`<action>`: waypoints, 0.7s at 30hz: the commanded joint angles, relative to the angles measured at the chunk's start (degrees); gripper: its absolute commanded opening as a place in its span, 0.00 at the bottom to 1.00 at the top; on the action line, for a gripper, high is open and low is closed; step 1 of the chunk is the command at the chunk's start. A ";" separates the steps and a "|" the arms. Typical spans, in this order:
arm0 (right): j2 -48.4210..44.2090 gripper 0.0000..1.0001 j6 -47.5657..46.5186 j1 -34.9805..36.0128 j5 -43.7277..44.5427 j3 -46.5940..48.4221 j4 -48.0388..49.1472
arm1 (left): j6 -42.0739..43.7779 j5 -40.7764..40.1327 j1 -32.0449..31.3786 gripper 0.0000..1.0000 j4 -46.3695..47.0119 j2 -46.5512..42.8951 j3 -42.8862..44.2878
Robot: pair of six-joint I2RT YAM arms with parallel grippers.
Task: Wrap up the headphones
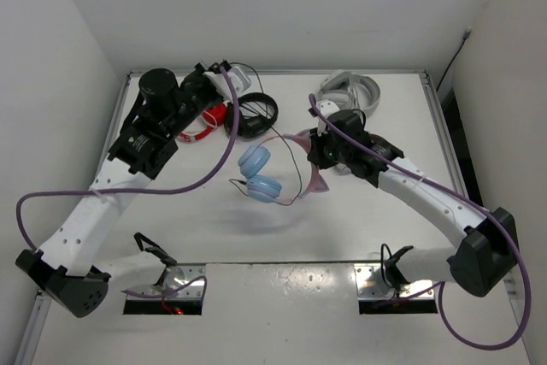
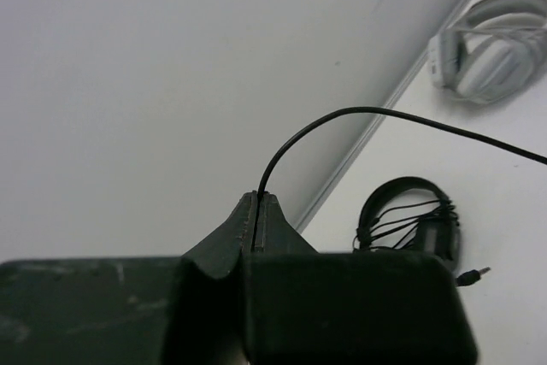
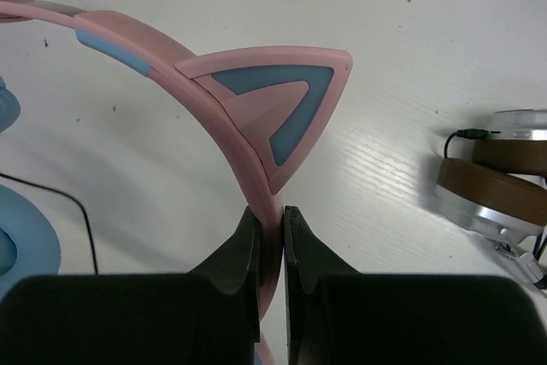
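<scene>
We see the headphones [image 1: 261,175] held up above the white table [image 1: 171,211], just in front of the black pair [image 1: 254,114], on the side toward the arm bases. Their blue ear cups [image 1: 255,161] hang above the table. The right gripper [image 3: 271,228] pinches the pink headband [image 3: 171,66] tight, just under a cat ear [image 3: 273,100]. The left gripper [image 2: 257,207] is closed on a thin black cable [image 2: 359,111], up behind the black pair. A red pair [image 1: 203,126] lies left of the black pair. A brown-and-silver pair [image 3: 496,190] lies to its right.
</scene>
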 commanded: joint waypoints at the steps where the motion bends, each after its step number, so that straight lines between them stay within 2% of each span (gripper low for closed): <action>1: -3.41 0.00 0.04 -0.05 -5.77 -0.65 4.34 | -0.05 -1.18 4.02 0.00 6.52 3.20 -0.01; 8: -3.95 0.00 -2.33 -0.05 -17.89 -1.71 4.34 | -0.58 -0.12 8.24 0.00 9.15 8.83 0.51; 16: -4.47 0.00 -2.95 0.48 -23.69 -1.19 3.28 | -1.11 -1.70 12.02 0.00 12.58 13.23 -0.80; 21: -4.47 0.00 -2.95 -0.05 -25.73 0.48 3.28 | -4.44 -3.72 15.62 0.00 14.34 15.25 -3.52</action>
